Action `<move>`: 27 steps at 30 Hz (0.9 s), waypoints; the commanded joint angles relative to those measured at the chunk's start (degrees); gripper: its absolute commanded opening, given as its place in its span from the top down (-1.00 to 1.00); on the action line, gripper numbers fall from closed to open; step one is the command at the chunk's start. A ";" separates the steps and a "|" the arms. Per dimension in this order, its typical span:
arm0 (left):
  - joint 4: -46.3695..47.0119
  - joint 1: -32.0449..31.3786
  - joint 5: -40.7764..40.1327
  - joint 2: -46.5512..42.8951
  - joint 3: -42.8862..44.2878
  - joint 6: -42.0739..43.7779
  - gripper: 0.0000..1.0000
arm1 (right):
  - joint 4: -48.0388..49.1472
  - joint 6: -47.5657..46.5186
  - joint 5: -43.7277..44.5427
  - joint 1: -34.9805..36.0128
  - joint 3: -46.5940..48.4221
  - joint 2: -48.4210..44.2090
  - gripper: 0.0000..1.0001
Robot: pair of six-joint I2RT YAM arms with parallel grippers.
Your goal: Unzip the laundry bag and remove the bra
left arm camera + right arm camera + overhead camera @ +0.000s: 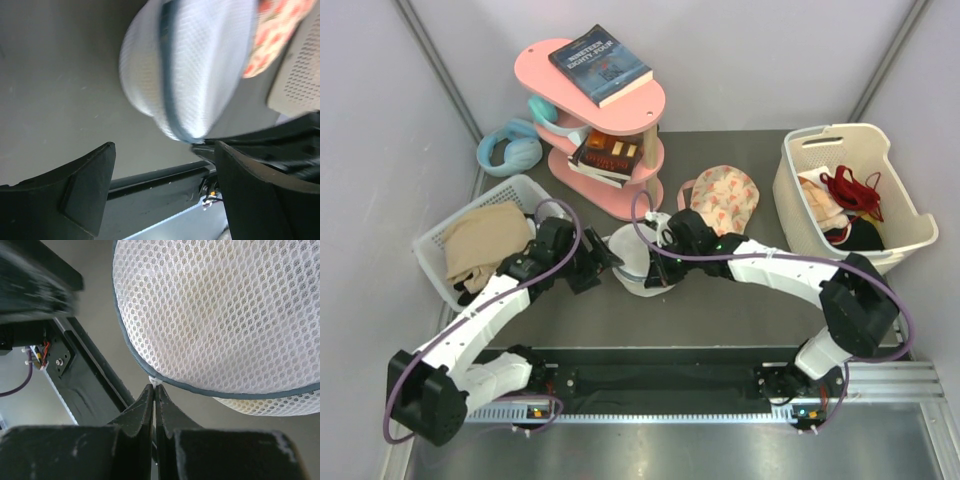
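A dark grey table (720, 310) lies between pale walls. The round, translucent white mesh laundry bag (638, 262) is between the two tools. The left tool (165, 150) has its black fingers spread wide, and the bag is just ahead of their tips, its grey zip rim turned towards them. The right tool (154, 387) has its fingers pressed together, pinching a small white tab (156, 381) on that zip rim, with the mesh bulging just above the tips. A peach floral fabric piece (725, 198) lies beyond the right tool.
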 commanded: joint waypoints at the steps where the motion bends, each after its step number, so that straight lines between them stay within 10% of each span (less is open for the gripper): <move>1: 4.80 0.05 2.57 1.04 -4.47 -4.75 -0.67 | 2.25 -0.01 -1.79 1.95 3.02 0.79 1.00; 12: 17.20 0.05 4.24 4.03 -9.75 -8.89 -0.59 | 1.11 -1.33 -2.24 5.03 5.12 1.84 1.00; 23: 18.09 0.05 3.63 5.88 -8.69 -8.54 0.98 | -1.44 -1.25 -0.13 5.47 5.30 2.63 1.00; 27: 17.73 0.05 3.80 5.53 -9.22 -8.36 1.00 | -2.32 -1.16 0.49 5.56 5.30 3.60 1.00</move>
